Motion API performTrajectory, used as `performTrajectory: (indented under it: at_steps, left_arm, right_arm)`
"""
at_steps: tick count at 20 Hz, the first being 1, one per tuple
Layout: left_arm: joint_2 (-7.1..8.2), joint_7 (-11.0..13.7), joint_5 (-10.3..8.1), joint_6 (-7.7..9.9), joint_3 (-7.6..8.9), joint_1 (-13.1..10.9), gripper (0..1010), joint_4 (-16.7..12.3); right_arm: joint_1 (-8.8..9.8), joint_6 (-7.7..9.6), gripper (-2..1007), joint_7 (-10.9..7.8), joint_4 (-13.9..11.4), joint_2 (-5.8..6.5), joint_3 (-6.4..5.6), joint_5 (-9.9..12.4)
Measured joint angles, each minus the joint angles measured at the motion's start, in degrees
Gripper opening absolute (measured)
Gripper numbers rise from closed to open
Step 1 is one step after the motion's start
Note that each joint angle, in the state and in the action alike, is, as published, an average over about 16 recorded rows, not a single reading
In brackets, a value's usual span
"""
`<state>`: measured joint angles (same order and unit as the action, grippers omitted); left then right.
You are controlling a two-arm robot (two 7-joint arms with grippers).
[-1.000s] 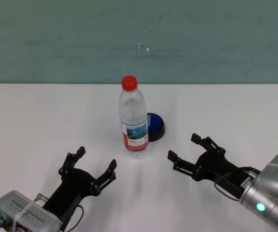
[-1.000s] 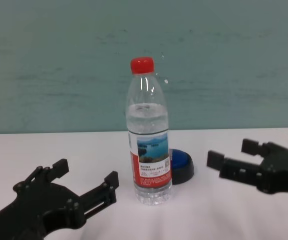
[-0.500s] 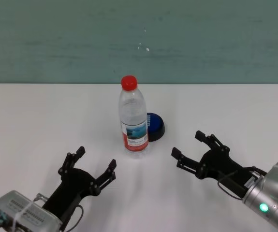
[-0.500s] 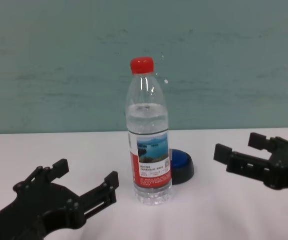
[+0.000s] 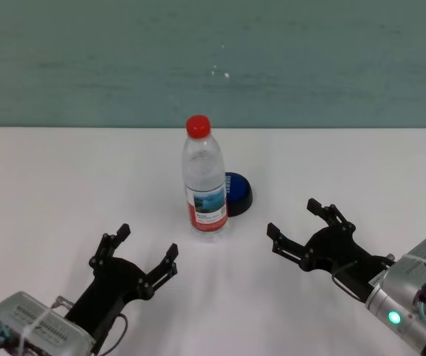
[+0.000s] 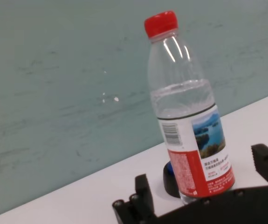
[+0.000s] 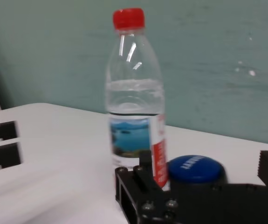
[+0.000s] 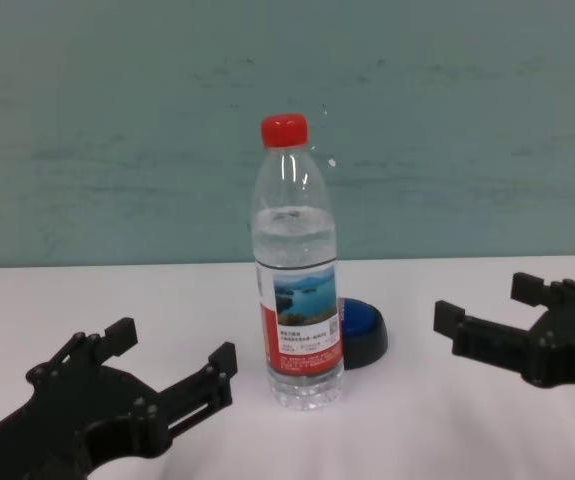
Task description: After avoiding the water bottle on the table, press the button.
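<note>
While the water bottle (image 5: 204,176) is standing upright on the table (image 5: 50,185), the button (image 5: 238,194) is sitting just behind it. Right gripper (image 5: 301,228) is hovering wide open to the right — approach step; next move likely calls for skirting the bottle. Left gripper (image 5: 135,253) is idling near, spread wide.

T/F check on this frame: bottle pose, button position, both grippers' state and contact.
1. The water bottle stands upright with its red cap on. True.
2. The button lies in front of the bottle, nearer the robot. False: it sits behind the bottle, to its right.
3. The right gripper is open and touches nothing. True.
4. The left gripper is shut on the bottle. False: it is open, apart from it.
5. The right gripper is pressing the button. False: it hangs short of it.
</note>
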<state>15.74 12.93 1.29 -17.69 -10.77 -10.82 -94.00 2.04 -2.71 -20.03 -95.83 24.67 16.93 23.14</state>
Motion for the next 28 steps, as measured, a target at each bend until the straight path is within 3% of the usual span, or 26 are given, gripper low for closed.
performTrajectory:
  at_steps: [6, 14, 28]
  left_arm:
    - [0.0, 0.0, 0.0, 0.0, 0.0, 0.0, 1000, 0.0]
    - [0.0, 0.0, 0.0, 0.0, 0.0, 0.0, 1000, 0.0]
    - [0.0, 0.0, 0.0, 0.0, 0.0, 0.0, 1000, 0.0]
  right_arm:
    - [0.39, 0.68, 1003, 1.29, 0.0, -1.28, -1.16, -1.9]
    - [0.22, 1.15, 1003, 1.14, 0.5, -1.92, -2.33, -2.9]
    - [-1.05, 6.62, 1003, 2.26, 1.2, -2.38, -2.03, -5.8]
